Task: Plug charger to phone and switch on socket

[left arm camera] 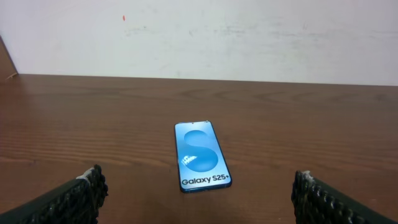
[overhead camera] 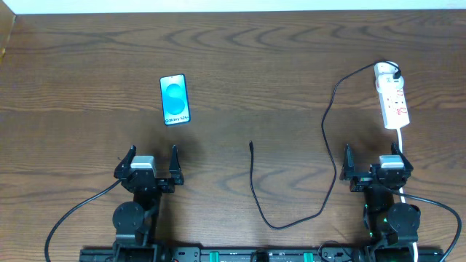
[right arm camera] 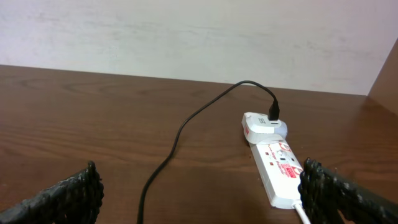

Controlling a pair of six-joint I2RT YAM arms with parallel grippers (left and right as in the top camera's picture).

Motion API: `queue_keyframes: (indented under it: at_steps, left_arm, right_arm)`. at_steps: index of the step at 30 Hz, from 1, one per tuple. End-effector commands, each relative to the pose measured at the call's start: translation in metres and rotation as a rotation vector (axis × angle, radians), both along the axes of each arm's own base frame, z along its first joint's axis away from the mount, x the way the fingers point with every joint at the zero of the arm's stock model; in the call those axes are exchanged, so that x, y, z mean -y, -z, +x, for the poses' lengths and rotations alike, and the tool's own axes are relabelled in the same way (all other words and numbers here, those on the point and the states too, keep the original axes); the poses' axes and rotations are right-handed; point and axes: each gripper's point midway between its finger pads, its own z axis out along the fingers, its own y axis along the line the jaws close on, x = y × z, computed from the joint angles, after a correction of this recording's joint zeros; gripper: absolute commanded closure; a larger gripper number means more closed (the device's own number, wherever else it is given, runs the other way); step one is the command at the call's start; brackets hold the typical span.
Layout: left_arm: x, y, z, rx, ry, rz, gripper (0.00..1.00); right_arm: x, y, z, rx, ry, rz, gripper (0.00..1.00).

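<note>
The phone (overhead camera: 175, 100) lies flat at the left-centre of the table, its blue screen lit; in the left wrist view (left arm camera: 201, 155) it lies ahead of the fingers. The black charger cable (overhead camera: 329, 145) runs from the socket's far end down in a loop, and its connector tip (overhead camera: 250, 144) lies free mid-table. The white socket strip (overhead camera: 392, 100) lies at the right, also in the right wrist view (right arm camera: 280, 167), with the cable (right arm camera: 174, 149) plugged into a white adapter (right arm camera: 264, 126). My left gripper (overhead camera: 153, 160) is open and empty near the front. My right gripper (overhead camera: 374, 161) is open and empty just in front of the socket.
The socket's white cord (overhead camera: 402, 149) runs toward my right arm. A pale wall stands behind the table's far edge (left arm camera: 199, 78).
</note>
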Motion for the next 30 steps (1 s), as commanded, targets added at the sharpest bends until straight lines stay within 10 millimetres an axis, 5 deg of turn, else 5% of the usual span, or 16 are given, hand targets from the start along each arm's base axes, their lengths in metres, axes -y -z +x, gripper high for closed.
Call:
queue_keyframes:
  at_steps: [1,14,24,30]
  left_arm:
    - [-0.003,0.015,-0.001,-0.048,-0.016,0.018,0.04]
    - [-0.001,0.008,-0.003,-0.059,-0.027,-0.185,0.04]
    - [-0.007,-0.023,-0.012,-0.163,-0.071,-0.180,0.04]
    - [-0.006,-0.060,0.003,-0.212,-0.081,-0.196,0.04]
  right_arm:
    - [0.001,0.000,0.000,0.003,0.010,0.004,0.01]
    - [0.001,0.000,0.000,0.003,0.010,0.004,0.01]
    - [0.001,0.000,0.000,0.003,0.010,0.004,0.01]
    - [0.001,0.000,0.000,0.003,0.010,0.004,0.01]
